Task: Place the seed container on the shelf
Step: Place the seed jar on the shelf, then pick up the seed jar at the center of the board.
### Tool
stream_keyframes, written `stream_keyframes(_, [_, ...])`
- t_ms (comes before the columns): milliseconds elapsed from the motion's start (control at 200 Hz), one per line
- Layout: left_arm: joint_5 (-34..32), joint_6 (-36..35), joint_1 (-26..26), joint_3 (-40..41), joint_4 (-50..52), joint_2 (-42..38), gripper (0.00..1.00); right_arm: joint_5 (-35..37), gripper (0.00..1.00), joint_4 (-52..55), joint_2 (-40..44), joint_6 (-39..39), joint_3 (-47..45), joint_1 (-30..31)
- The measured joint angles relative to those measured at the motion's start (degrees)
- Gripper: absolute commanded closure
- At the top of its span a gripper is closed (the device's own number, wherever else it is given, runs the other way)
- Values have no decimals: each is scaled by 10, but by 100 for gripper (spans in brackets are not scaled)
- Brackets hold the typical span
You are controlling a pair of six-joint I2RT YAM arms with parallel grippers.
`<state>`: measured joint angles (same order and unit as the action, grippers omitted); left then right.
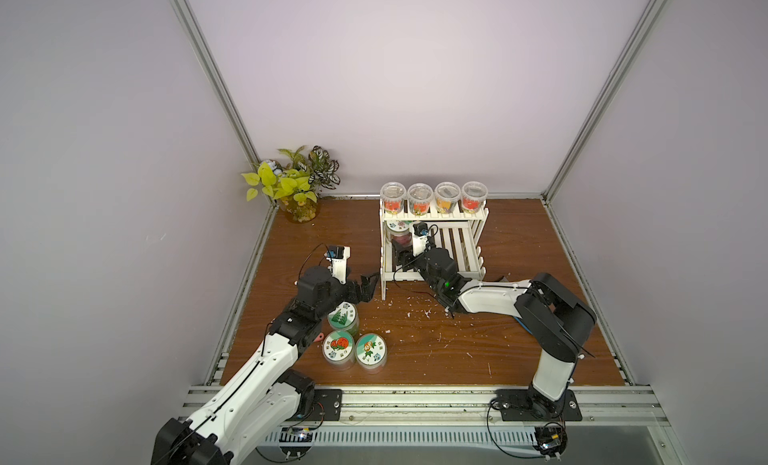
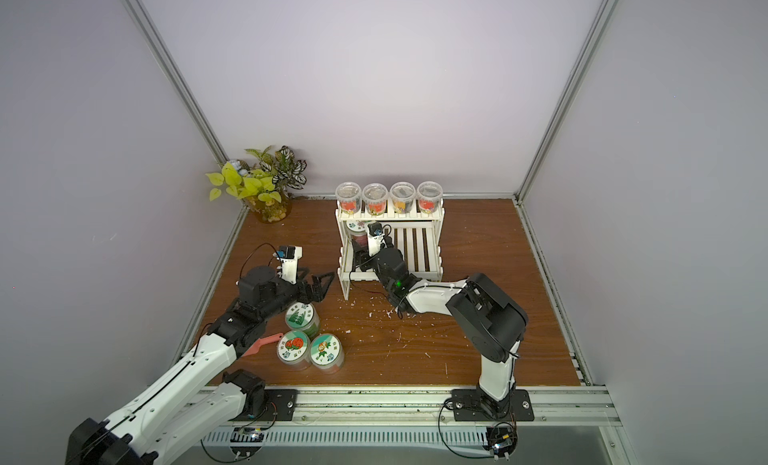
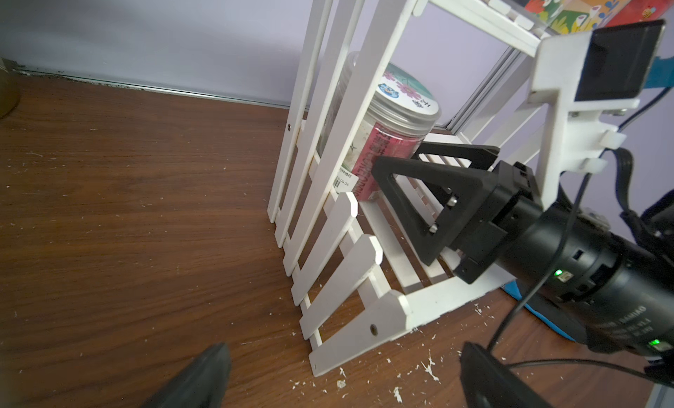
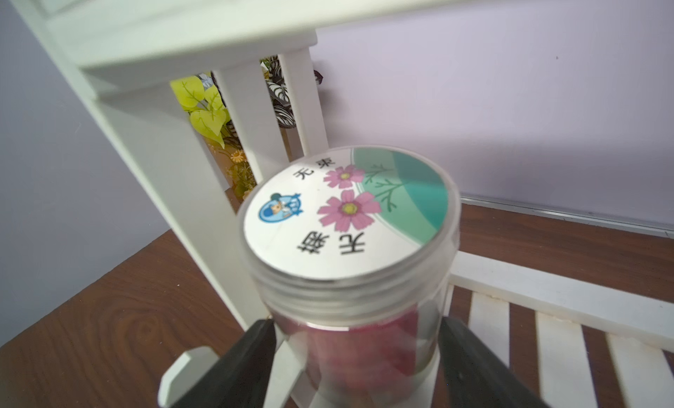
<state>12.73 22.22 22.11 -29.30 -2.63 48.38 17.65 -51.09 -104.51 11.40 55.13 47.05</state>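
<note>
Upper tier (image 1: 440, 218) overhangs the jar (image 4: 346, 223); adjacent lower slats (image 1: 457, 246) lie free.

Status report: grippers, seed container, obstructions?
Left gripper open, empty. Right gripper shut on seed container, upright on shelf lower tier. Upper tier close overhead.

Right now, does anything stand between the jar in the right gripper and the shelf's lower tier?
Nothing visible. The right gripper holds the seed container already inside the shelf, over the lower slats, under the upper tier. Whether its base rests there, I cannot tell.

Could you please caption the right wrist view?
Right pincer grips clear, flower-lidded plastic seed jar on lower tier of white slatted shelf.
</note>
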Motion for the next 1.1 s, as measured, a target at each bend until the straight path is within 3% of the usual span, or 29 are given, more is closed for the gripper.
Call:
stream_keyframes(405, [-41, 4, 0, -19, 33, 1, 0, -25, 21, 3, 34, 4, -50, -3])
stream_keyframes(721, [-132, 34, 0, -64, 123, 15, 0, -96, 17, 32, 229, 11, -182, -3])
stream_keyframes(911, [-155, 50, 1, -80, 189, 18, 1, -177, 14, 114, 348, 12, -211, -3])
stream_keyframes(1101, [-167, 68, 65, -96, 262, 7, 9, -268, 10, 193, 423, 18, -212, -3])
